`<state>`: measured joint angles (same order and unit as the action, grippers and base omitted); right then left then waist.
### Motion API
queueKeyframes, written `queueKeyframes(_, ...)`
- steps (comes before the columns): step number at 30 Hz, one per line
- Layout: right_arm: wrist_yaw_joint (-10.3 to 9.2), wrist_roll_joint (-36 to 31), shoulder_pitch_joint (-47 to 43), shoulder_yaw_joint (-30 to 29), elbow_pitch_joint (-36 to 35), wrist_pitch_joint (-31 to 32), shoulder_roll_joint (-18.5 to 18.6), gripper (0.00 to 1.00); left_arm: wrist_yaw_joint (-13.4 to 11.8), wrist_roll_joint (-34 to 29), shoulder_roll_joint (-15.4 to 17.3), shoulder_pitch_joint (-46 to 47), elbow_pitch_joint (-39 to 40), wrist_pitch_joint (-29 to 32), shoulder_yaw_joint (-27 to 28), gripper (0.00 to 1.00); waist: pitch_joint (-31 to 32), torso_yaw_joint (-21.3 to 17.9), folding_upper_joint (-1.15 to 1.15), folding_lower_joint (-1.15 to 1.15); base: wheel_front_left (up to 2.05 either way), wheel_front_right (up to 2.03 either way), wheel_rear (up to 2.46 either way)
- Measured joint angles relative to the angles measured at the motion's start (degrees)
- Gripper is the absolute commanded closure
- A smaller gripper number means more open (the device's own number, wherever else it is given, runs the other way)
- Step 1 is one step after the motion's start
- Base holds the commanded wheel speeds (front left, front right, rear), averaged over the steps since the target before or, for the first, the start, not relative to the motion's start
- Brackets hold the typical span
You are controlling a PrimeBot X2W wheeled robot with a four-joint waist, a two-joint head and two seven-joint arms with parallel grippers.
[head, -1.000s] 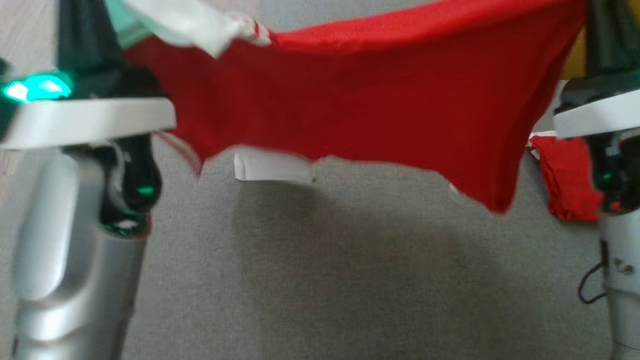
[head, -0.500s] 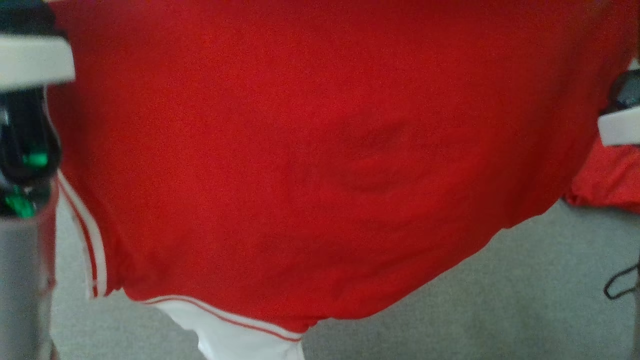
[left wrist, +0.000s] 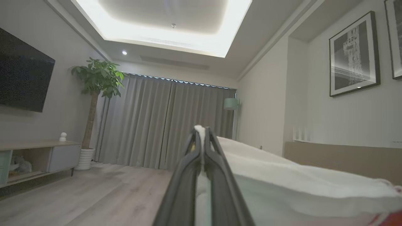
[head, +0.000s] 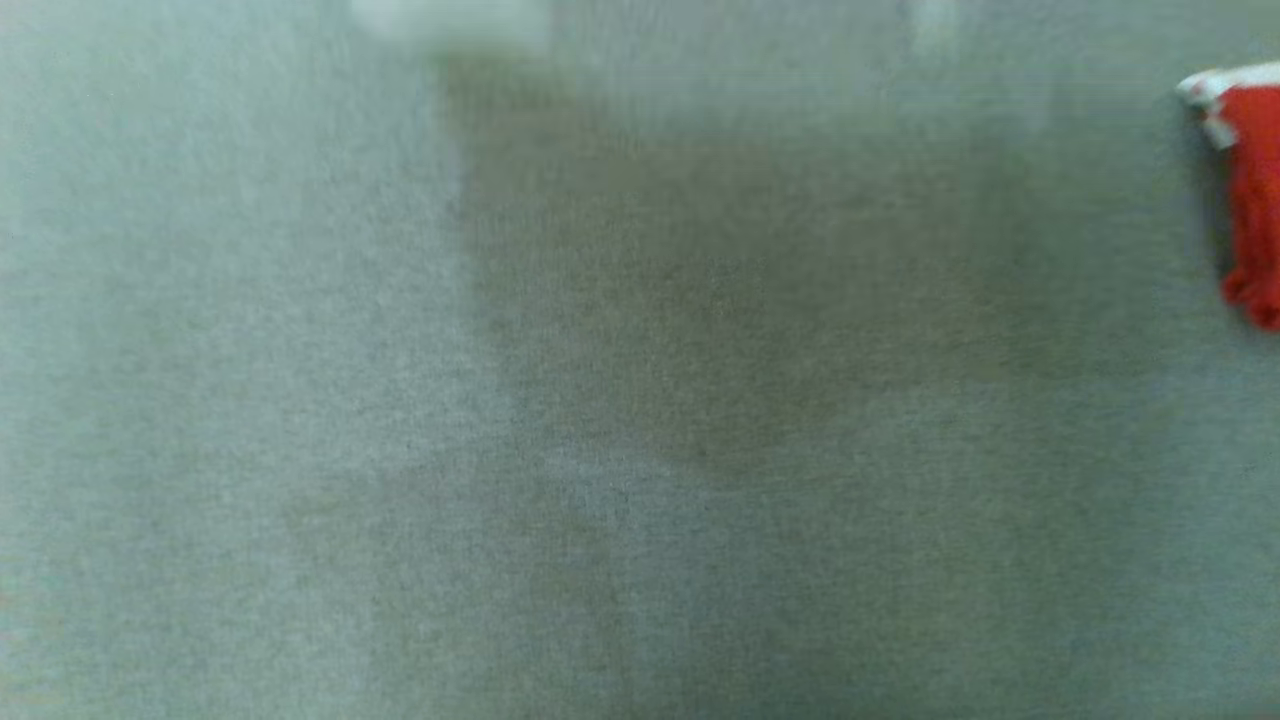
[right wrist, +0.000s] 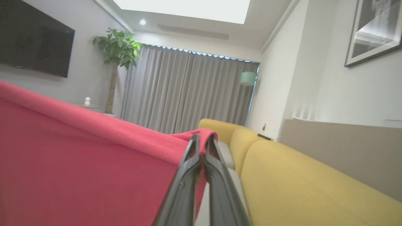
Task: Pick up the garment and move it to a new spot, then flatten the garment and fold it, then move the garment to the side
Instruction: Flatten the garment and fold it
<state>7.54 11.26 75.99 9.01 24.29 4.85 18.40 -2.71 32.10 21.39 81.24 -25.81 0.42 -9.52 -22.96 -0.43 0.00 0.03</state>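
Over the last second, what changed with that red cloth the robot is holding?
The red garment moved level: it hung stretched between the arms, swung through the head view, and is now out of it, wrist views facing the room. Nothing let go: left gripper and right gripper stay shut on it. The other red cloth stayed put.

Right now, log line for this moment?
left claw: shut on garment | right claw: shut on garment | garment: stretched between both claws
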Motion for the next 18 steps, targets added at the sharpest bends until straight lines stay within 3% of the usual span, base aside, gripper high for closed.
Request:
queueKeyframes(4, 0.00, -3.35, 8.01, -0.23, 11.39, -7.72, -0.87, 1.00, 2.18, -1.29, -1.30, 7.86, -9.48, -5.33, -1.07, 1.00, -3.64, 0.90, 0.00, 0.00, 0.00, 0.00, 0.00)
queueKeyframes(9, 0.00, -4.25, 6.97, 1.44, 22.85, -12.62, -2.05, 1.00, 5.82, -2.29, -3.52, 7.07, -18.47, -8.86, -3.83, 1.00, -4.31, 3.17, 0.00, -0.03, 0.00, 0.00, 0.00)
queueKeyframes(13, 0.00, -3.38, 3.31, 4.66, 29.30, -14.04, -1.85, 1.00, 7.88, -3.43, -4.86, 2.55, -22.72, -10.84, -7.39, 1.00, -3.57, 4.33, 0.00, -0.03, 0.00, 0.00, 0.00)
queueKeyframes(18, 0.00, -0.75, -5.48, 10.66, 35.93, -14.24, -1.66, 1.00, 9.35, -3.93, -5.80, -9.89, -25.87, -13.04, -11.21, 1.00, -1.41, 4.99, 0.00, -0.04, 0.00, 0.00, 0.00)
